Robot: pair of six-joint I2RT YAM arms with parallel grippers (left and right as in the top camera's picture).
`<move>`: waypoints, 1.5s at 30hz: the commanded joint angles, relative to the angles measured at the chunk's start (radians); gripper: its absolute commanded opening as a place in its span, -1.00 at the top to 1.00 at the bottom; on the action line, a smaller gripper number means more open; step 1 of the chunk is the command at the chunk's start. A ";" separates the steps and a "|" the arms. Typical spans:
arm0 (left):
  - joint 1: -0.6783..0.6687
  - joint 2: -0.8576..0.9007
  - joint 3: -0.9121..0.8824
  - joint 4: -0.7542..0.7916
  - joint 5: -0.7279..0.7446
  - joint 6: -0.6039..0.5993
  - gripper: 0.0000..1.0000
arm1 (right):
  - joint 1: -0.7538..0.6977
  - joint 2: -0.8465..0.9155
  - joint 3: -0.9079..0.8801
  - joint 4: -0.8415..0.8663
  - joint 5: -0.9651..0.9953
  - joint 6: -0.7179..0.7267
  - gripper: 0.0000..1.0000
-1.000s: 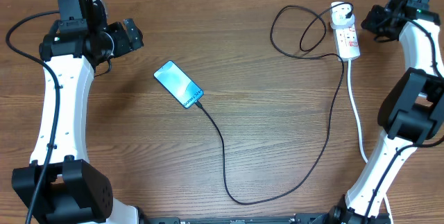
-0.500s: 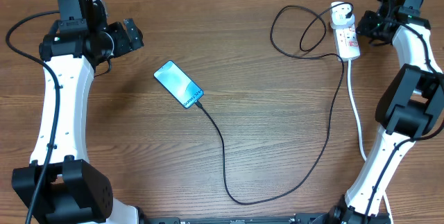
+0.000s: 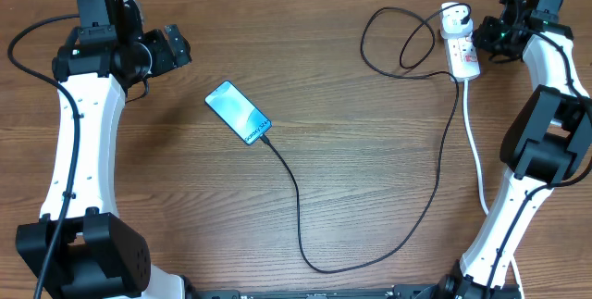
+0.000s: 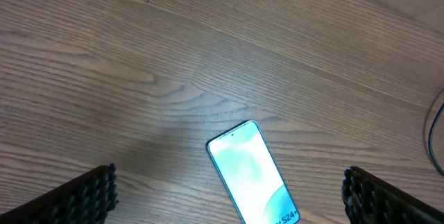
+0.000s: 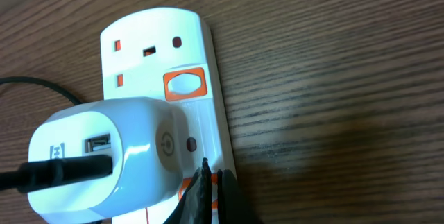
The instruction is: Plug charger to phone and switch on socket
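Since the charger (image 3: 300, 211) cable already meets the near corner of the phone (image 3: 238, 112), which lies face up and lit left of centre on the table (image 3: 370, 188), and its white adapter (image 5: 104, 156) sits seated in the socket (image 5: 198, 123) at the far right, the plugging looks done. By my reading, the step in hand is the switch. The right gripper (image 5: 210, 180) has its two fingers drawn together into one point, holding nothing. Its tip is down at the strip's edge just beside the adapter, where an orange sliver (image 5: 183, 192) shows. Whether it bears on the rocker itself I cannot tell, since adapter and fingers hide most of it. The empty outlet's switch (image 5: 184, 84) is in plain view and is not the one wanted. The next move calls for a short, firm press squarely on the hidden rocker, without shoving the strip sideways or catching the adapter. The left gripper (image 3: 176, 49) hangs over the far left, beyond the phone, fingers spread wide and empty.
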 commanded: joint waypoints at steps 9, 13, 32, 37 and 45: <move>0.005 0.005 0.003 0.000 -0.014 0.012 -1.00 | 0.013 0.018 0.018 -0.016 -0.020 -0.009 0.93; 0.005 0.005 0.003 0.000 -0.014 0.012 -1.00 | 0.019 0.023 0.018 -0.022 -0.020 -0.009 0.92; 0.005 0.005 0.003 0.000 -0.014 0.012 -0.99 | 0.054 0.059 0.018 -0.047 -0.020 -0.009 0.93; 0.005 0.005 0.003 0.000 -0.014 0.012 -0.99 | 0.068 0.060 0.018 -0.049 -0.020 -0.009 0.93; 0.005 0.005 0.003 0.001 -0.014 0.012 -0.99 | 0.091 0.092 0.018 -0.051 -0.020 -0.009 0.93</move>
